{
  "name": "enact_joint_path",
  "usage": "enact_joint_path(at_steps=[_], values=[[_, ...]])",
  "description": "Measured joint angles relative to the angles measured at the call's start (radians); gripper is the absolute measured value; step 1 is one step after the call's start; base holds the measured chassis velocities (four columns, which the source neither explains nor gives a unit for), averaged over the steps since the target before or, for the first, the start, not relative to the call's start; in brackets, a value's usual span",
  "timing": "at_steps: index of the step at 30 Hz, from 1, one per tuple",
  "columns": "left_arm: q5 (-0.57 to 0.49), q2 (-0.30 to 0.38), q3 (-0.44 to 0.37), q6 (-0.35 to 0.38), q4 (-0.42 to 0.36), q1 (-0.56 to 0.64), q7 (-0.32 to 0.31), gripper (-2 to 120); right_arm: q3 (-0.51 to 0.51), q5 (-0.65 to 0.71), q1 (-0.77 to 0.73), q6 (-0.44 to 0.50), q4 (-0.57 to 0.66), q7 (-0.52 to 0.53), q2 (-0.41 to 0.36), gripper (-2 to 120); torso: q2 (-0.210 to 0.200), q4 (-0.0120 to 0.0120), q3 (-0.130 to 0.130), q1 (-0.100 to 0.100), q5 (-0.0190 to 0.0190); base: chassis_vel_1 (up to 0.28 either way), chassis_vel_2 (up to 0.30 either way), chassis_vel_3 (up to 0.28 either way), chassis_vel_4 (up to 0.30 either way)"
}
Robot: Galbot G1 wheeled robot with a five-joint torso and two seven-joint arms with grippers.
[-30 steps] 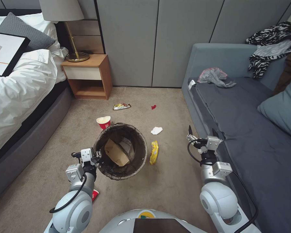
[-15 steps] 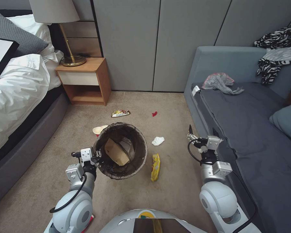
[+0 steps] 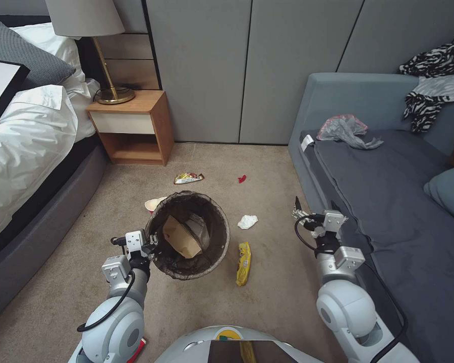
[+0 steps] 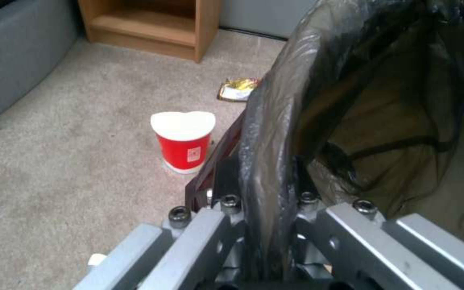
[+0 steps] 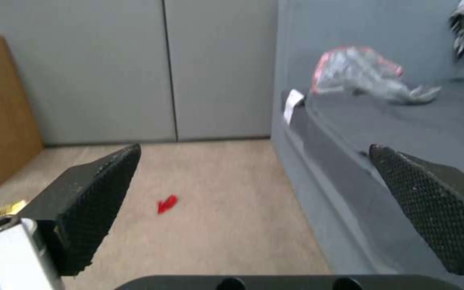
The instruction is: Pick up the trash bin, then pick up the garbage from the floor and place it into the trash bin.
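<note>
The left gripper [image 3: 154, 247] pinches the rim of the trash bin [image 3: 189, 234], its jaws pressed onto the dark liner [image 4: 275, 133] folded over that rim, as the left wrist view confirms. The bin is tilted, its mouth open toward the head camera, over the middle of the carpet [image 3: 267, 297]. Inside it lie a tan paper piece [image 3: 179, 237] and other litter I cannot identify.

The right gripper [image 3: 315, 207] hangs in the air just beside the front edge of the sofa [image 3: 388, 201], jaws spread wide and holding nothing; the right wrist view shows both black fingers [image 5: 90, 201] well apart.

Garbage on the carpet:
- Yellow snack wrapper [image 3: 243, 256], just beside the bin on the sofa side.
- Crumpled white tissue [image 3: 247, 221], near the wrapper, farther toward the wall.
- Red-and-white noodle cup [image 4: 183, 141], upright, just beyond the bin on the bed side.
- Gold-and-red wrapper [image 3: 188, 177], between the bin and the nightstand [image 3: 131, 126].
- Small red scrap [image 3: 242, 178], near the wall, well apart from the bin.
</note>
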Motion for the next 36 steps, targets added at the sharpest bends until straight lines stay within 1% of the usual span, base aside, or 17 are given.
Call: enact_joint_path(at_steps=[1, 2, 5, 6, 7, 9, 10, 13, 14, 17, 22, 24, 25, 30, 32, 33, 36], values=[[0.000, 0.001, -0.001, 0.000, 0.000, 0.001, 0.000, 0, 0.000, 0.042, 0.009, -0.030, 0.004, 0.012, -0.033, 100, 0.000, 0.0000, 0.000, 0.000, 0.0000, 0.000, 0.000, 0.000, 0.000], [0.000, 0.001, -0.001, 0.000, 0.000, 0.001, 0.000, 0, 0.000, 0.042, 0.009, -0.030, 0.004, 0.012, -0.033, 100, 0.000, 0.0000, 0.000, 0.000, 0.0000, 0.000, 0.000, 0.000, 0.000], [0.000, 0.001, -0.001, -0.001, -0.003, 0.003, 0.000, 0, -0.005, 0.163, 0.051, -0.107, 0.009, 0.028, -0.140, 100, 0.000, 0.0001, 0.000, 0.000, 0.0000, 0.000, 0.000, 0.000, 0.000], [0.000, 0.001, -0.001, -0.001, -0.003, 0.003, 0.000, 0, -0.005, 0.163, 0.051, -0.107, 0.009, 0.028, -0.140, 100, 0.000, 0.0001, 0.000, 0.000, 0.0000, 0.000, 0.000, 0.000, 0.000], [0.000, 0.002, -0.001, -0.002, -0.004, 0.005, 0.000, 0, -0.013, 0.224, 0.076, -0.141, 0.003, 0.034, -0.183, 100, 0.000, 0.0003, 0.000, 0.000, 0.0000, 0.000, 0.000, 0.000, 0.000], [-0.001, 0.004, -0.002, -0.002, -0.006, 0.007, 0.000, 0, -0.028, 0.304, 0.117, -0.183, -0.022, 0.034, -0.232, 100, 0.000, 0.0002, 0.000, 0.000, 0.0001, 0.000, 0.000, 0.000, 0.000], [-0.001, 0.004, -0.002, -0.002, -0.006, 0.007, 0.000, 0, -0.028, 0.304, 0.117, -0.183, -0.022, 0.034, -0.232, 100, 0.000, 0.0002, 0.000, 0.000, 0.0001, 0.000, 0.000, 0.000, 0.000], [-0.002, 0.009, -0.003, -0.002, -0.009, 0.009, 0.000, 0, -0.045, 0.457, 0.175, -0.255, -0.060, 0.026, -0.282, 100, 0.000, 0.0002, 0.000, 0.000, 0.0001, 0.000, 0.000, 0.000, 0.000], [-0.002, 0.009, -0.003, -0.002, -0.009, 0.009, 0.000, 0, -0.045, 0.457, 0.175, -0.255, -0.060, 0.026, -0.282, 100, 0.000, 0.0002, 0.000, 0.000, 0.0001, 0.000, 0.000, 0.000, 0.000], [-0.002, 0.012, -0.006, -0.003, -0.011, 0.014, 0.000, 0, -0.067, 0.576, 0.233, -0.321, -0.110, -0.002, -0.317, 100, 0.000, 0.0000, 0.000, 0.000, 0.0001, 0.000, 0.000, 0.000, 0.000], [-0.003, 0.014, -0.007, -0.003, -0.011, 0.016, 0.000, 0, -0.106, 0.653, 0.304, -0.373, -0.160, -0.019, -0.332, 100, 0.000, 0.0000, 0.000, 0.000, 0.0000, 0.000, 0.000, 0.000, 0.000], [-0.003, 0.013, -0.006, -0.003, -0.011, 0.015, 0.000, 0, -0.160, 0.715, 0.381, -0.422, -0.209, -0.028, -0.332, 100, 0.000, 0.0002, 0.000, 0.000, -0.0001, 0.000, 0.000, 0.000, 0.000], [-0.003, 0.013, -0.006, -0.003, -0.011, 0.015, 0.000, 0, -0.160, 0.715, 0.381, -0.422, -0.209, -0.028, -0.332, 100, 0.000, 0.0002, 0.000, 0.000, -0.0001, 0.000, 0.000, 0.000, 0.000], [-0.003, 0.011, -0.004, -0.003, -0.009, 0.014, -0.001, 0, -0.264, 0.762, 0.490, -0.443, -0.324, -0.029, -0.309, 100, 0.000, 0.0002, 0.000, 0.000, -0.0002, 0.000, 0.000, 0.000, 0.000], [-0.003, 0.011, -0.005, -0.003, -0.009, 0.014, -0.001, 0, -0.271, 0.764, 0.496, -0.443, -0.331, -0.029, -0.307, 100, 0.000, 0.0001, 0.000, 0.000, -0.0002, 0.000, 0.000, 0.000, 0.000], [-0.003, 0.010, -0.006, -0.003, -0.009, 0.016, -0.001, 0, -0.315, 0.769, 0.534, -0.442, -0.381, -0.033, -0.284, 100, 0.000, 0.0001, 0.000, 0.000, -0.0001, 0.000, 0.000, 0.000, 0.000], [-0.003, 0.010, -0.009, -0.003, -0.009, 0.016, -0.001, 0, -0.350, 0.771, 0.561, -0.442, -0.425, -0.034, -0.258, 100, 0.000, 0.0000, 0.000, 0.000, -0.0003, 0.000, 0.000, 0.000, 0.000]])
